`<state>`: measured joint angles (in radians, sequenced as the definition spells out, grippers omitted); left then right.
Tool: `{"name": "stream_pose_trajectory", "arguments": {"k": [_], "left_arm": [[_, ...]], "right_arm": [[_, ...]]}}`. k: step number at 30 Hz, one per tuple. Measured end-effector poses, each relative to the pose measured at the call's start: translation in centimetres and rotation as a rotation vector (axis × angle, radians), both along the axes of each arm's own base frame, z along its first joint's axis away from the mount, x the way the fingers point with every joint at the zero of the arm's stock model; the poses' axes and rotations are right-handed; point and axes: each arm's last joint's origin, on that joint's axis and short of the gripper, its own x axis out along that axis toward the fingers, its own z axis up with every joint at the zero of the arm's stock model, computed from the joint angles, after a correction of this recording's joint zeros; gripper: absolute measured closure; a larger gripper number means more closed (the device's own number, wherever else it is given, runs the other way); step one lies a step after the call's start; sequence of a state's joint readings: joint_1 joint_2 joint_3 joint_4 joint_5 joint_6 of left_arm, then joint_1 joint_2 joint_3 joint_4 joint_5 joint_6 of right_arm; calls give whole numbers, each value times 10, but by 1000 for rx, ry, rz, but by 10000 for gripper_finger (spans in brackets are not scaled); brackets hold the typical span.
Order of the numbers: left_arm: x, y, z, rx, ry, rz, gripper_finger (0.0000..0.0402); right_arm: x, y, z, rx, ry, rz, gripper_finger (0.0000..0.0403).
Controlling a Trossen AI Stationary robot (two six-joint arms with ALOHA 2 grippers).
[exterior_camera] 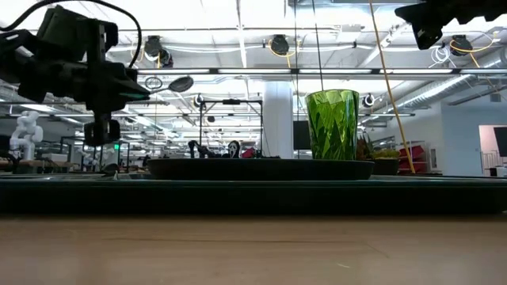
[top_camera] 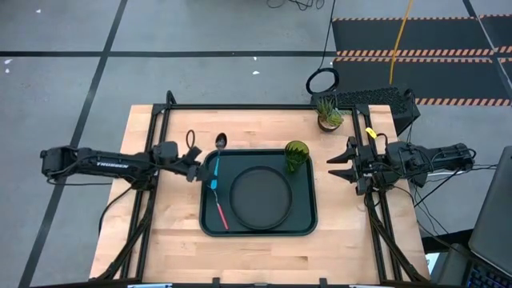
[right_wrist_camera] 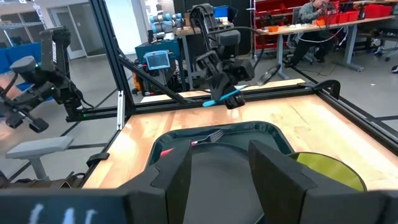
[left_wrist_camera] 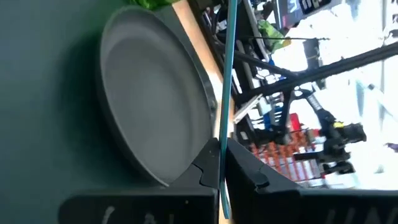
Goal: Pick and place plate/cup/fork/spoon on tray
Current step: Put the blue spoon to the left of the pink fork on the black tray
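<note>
Your left gripper (top_camera: 210,170) was clamped on the spoon (top_camera: 218,160) by its light blue handle, above the tray's (top_camera: 308,224) left edge, the metal bowl reaching past the tray's far rim. The plate (top_camera: 261,198), the fork (top_camera: 219,213) and the cup (top_camera: 296,155) lay on the tray. Your right gripper (top_camera: 334,166) waited beside the tray's right side, jaws apart and empty. The left wrist view showed only the handle's thin edge between the fingers; the spoon's bowl was cut off there.
</note>
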<state>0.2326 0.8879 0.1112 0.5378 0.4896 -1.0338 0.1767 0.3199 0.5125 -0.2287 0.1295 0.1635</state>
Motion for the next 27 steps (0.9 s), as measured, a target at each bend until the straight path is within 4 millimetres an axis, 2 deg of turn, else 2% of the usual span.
{"name": "stream_pose_trajectory", "arguments": {"k": [7, 12, 27], "left_arm": [[1, -10, -1, -241, 93, -21, 395], [-3, -18, -14, -378, 279, -25, 395], [-4, -24, -18, -709, 446, 78, 395]], "right_arm": [[0, 0, 0, 0, 0, 0, 252], [0, 0, 0, 0, 0, 0, 252], [0, 0, 0, 0, 0, 0, 252]]}}
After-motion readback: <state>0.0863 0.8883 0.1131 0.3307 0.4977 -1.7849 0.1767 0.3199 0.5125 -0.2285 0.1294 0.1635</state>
